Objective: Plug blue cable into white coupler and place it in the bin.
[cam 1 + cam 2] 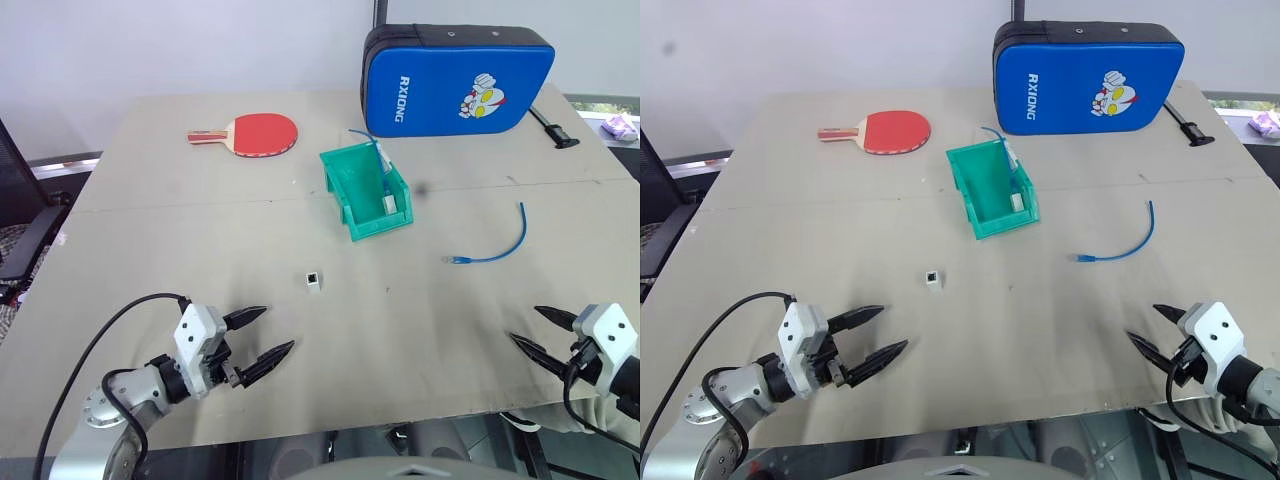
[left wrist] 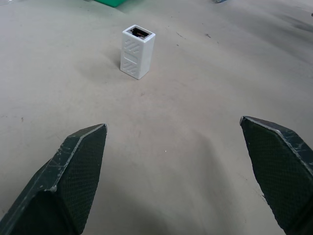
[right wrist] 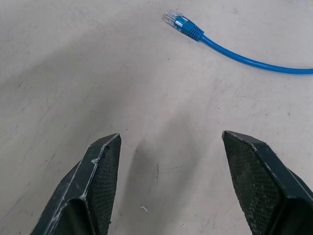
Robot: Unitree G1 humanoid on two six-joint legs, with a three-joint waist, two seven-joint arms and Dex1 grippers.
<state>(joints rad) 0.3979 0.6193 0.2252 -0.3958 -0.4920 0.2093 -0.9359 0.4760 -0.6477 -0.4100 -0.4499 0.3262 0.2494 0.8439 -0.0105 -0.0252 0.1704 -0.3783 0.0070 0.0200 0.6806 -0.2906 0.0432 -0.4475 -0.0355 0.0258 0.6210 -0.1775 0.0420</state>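
Blue cable (image 1: pixel 495 247) on bare tabletop (image 1: pixel 150 250), well inside edges.

coupler (image 1: pixel 314 280) left of cable (image 1: pixel 495 248), bin (image 1: pixel 345 190) behind

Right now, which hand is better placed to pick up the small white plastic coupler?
Left. The open left hand faces the small white plastic coupler; the right hand is nearer the thin blue cable.

White coupler (image 2: pixel 137 52) upright on the grey table (image 2: pixel 195 98), upper left of centre in the frame, dark socket facing up. Left gripper (image 2: pixel 186 147) spread wide, empty, its two black fingers (image 2: pixel 68 191) in the lower corners, well apart from coupler. Green sliver at top edge.
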